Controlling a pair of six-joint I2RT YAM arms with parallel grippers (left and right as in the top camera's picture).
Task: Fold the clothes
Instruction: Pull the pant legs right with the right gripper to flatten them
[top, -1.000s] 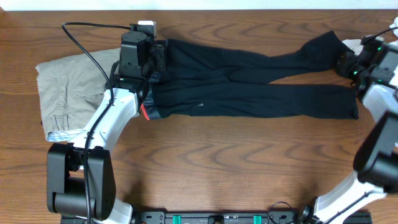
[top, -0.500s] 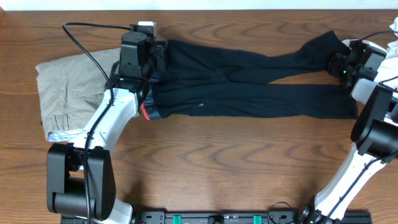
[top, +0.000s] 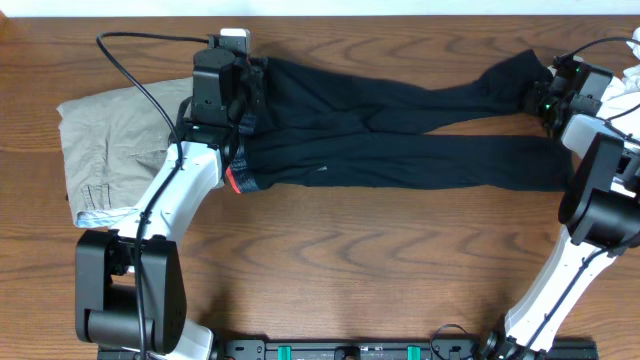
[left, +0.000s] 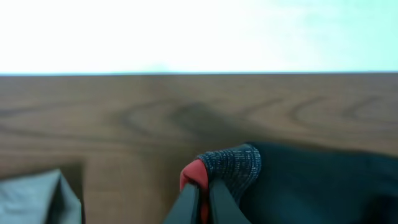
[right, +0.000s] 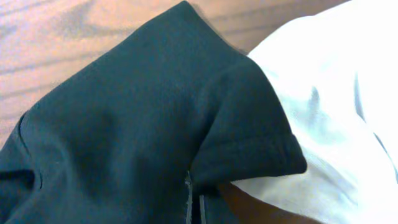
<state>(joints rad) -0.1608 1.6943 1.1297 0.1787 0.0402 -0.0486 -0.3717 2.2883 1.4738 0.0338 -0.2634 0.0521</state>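
While the leggings lay stretched full length on the tabletop, each end of their far edge was pinched, so the step in hand looked like the grasp before a first fold. The left fingers were clenched on the far corner of the grey waistband, right at its coral trim, with the rest of the black cloth trailing off to one side of them. The right fingers were clenched too, and the cuff of the far leg draped over their tips; they appeared to grip its hem, though little of them showed. Between the two pairs of fingers ran the far leg, loosely wavy, and the near leg lay flat beside it, on the robot's side of both. Khaki trousers sat just beside the left fingers, away from the leggings. A white garment lay right by the right fingers, touching the cuff and partly under it. My judgement is that the next move called for both arms to lift together and carry the far leg toward the robot, laying it over the near one, edges matched. Even tension would matter, since a slack middle would bunch, and the cuff needed to come away without dragging the white garment along.
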